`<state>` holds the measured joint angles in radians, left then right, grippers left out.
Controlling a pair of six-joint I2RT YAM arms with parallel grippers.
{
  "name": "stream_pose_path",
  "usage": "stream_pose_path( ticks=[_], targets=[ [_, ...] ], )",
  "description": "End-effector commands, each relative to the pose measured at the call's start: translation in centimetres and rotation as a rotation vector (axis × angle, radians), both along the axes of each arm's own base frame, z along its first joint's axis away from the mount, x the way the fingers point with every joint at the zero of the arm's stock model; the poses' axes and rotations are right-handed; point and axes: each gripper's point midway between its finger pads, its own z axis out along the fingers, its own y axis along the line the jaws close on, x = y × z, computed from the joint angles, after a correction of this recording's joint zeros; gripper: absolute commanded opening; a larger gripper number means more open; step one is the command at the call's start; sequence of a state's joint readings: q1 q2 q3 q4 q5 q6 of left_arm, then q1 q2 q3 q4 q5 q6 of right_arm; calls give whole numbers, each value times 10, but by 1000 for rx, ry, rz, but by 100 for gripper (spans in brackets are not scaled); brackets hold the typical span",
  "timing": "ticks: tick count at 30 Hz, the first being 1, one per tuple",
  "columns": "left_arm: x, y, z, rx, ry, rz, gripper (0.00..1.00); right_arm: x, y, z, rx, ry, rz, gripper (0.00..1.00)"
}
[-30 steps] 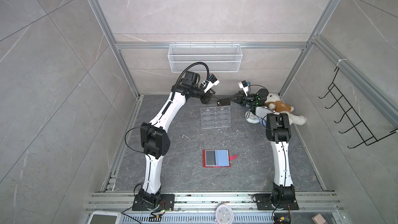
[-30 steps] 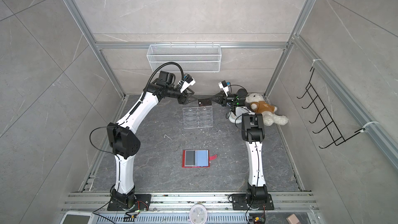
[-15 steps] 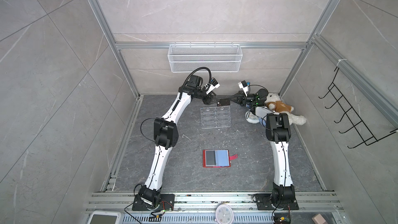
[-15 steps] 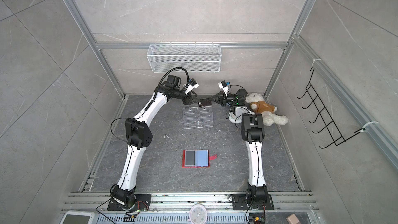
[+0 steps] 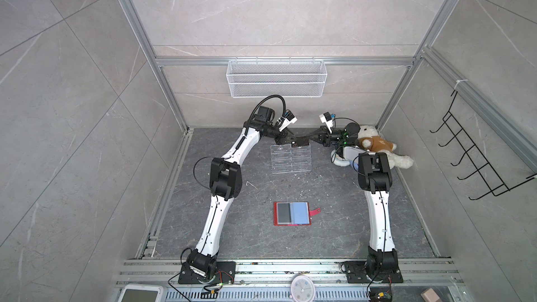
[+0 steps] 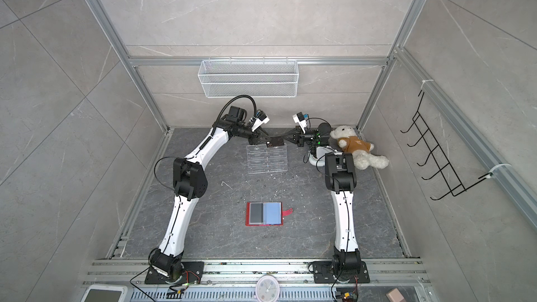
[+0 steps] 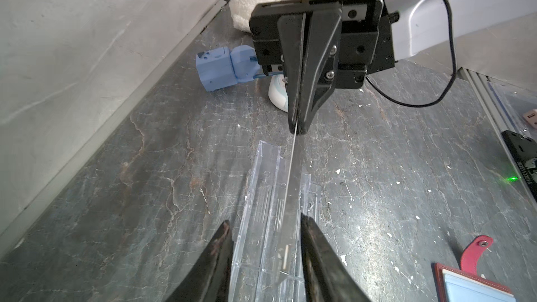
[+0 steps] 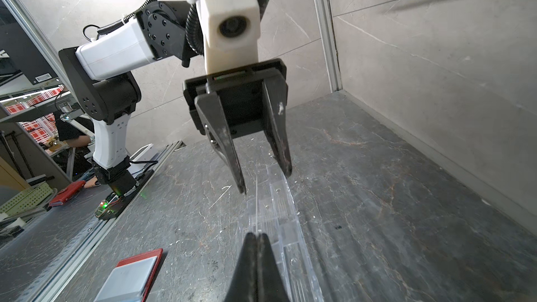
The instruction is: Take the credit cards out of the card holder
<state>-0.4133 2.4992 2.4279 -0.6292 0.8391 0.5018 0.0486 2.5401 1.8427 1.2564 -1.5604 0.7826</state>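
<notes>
While the right hand (image 7: 297, 130) pinches a thin flat black card (image 6: 275, 141), the left hand (image 8: 265, 183) straddles it, spread

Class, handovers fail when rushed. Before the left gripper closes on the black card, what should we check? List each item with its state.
1. Right gripper shut on the VIP card: ok.
2. Card between open fingers of left gripper: ok.
3. Card clear of the acrylic stand below: cannot tell.
4. Card holder open on the floor: ok.
5. Second card out of its sleeve: not ok.
</notes>
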Motion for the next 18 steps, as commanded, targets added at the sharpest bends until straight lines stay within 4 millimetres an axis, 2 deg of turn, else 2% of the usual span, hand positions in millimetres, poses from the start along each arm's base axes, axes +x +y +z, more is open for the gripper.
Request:
stream_pose_path(
  ticks=[1,5,14,16,18],
  targets=[
    [-12,-1,27,-46,-33,-55,41,-22,5,22,-38,-92,87,0],
    [-11,-1,23,-35,-42,-57,40,-23,8,22,-38,-84,93,0],
    [-20,-3,35,-69,-32,-89,36,-24,12,20,-38,-75,101,0],
    [-23,-4,36,-77,-23,-99,32,-24,12,21,-38,-75,99,0],
    [-25,-5,35,-76,-20,-106,24,-24,12,20,-38,-73,100,0]
  ],
)
